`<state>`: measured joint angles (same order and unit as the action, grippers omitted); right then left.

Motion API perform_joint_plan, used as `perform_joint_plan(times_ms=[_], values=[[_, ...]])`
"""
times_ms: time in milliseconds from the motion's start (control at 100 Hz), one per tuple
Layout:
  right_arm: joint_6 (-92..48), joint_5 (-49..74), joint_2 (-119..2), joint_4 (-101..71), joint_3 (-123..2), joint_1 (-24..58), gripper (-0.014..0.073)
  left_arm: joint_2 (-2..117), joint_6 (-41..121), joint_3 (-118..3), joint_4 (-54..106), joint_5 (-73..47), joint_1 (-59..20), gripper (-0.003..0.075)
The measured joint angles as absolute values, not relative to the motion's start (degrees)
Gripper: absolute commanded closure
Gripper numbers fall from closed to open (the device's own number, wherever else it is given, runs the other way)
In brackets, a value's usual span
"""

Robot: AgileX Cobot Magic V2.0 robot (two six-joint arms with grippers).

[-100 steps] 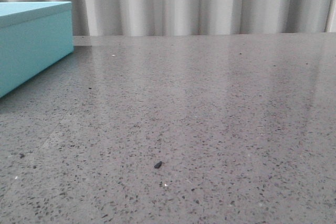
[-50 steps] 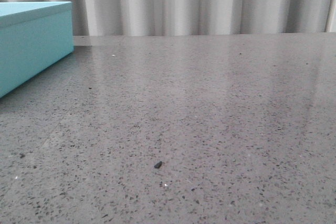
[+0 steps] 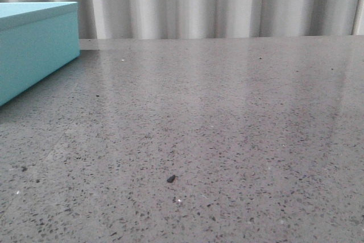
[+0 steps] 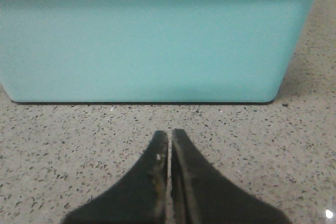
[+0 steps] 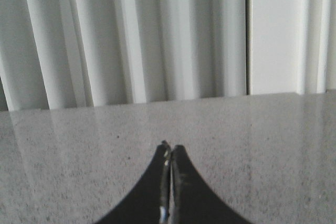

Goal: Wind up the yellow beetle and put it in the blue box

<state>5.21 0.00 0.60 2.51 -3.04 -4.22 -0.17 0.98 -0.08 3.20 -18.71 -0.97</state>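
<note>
While the large light turquoise-blue rectangular box (image 3: 34,46) is sitting lidded at the grey speckled surface's (image 3: 227,129) far left, both end effectors, left (image 4: 169,136) and right (image 5: 168,147), are staying pressed together, empty; only the left wrist view is showing the box close.

The blue box (image 3: 35,46) at far left is a plain, matte light turquoise, its lid face paler than its side. The desk (image 3: 227,129) is grey stone, finely speckled with black and a few white flecks, glossy with pale streaked reflections toward the far edge; one small black crumb (image 3: 170,178) lies near the front. Behind hangs a curtain (image 3: 216,1) in pleated white and pale grey. My left tool (image 4: 169,136) and my right tool (image 5: 169,148) are both black, the left one's tips scuffed with dull pale marks.
</note>
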Motion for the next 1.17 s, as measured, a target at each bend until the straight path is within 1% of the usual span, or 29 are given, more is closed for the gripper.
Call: perform_joint_plan(times_ms=[90,190,320,430,530,1170], values=[[5.21,-1.30,0.60,2.51,0.44,-4.22,0.0655,-0.17,0.98,-0.08,3.20,-18.80,-0.97,0.0741],[5.21,1.08,0.62,3.46,0.56,-4.22,0.0655,-0.17,0.98,0.00,3.20,-18.80,-0.97,0.0741],[4.65,7.96,0.62,4.35,0.56,-4.22,0.0655,-0.17,0.98,-0.08,3.20,-18.80,-0.97,0.0741],[1.75,14.61,0.62,3.64,0.56,-4.22,0.0655,-0.17,0.98,-0.08,3.20,-18.80,-0.97,0.0741],[-1.17,18.04,0.62,1.98,0.56,-4.22,0.0655,-0.17,0.98,-0.08,3.20,-18.80,-0.97,0.0741],[-2.45,18.41,0.62,1.47,0.46,-4.22,0.0655,-0.17,0.98,-0.08,3.20,-18.80,-0.97,0.0741]])
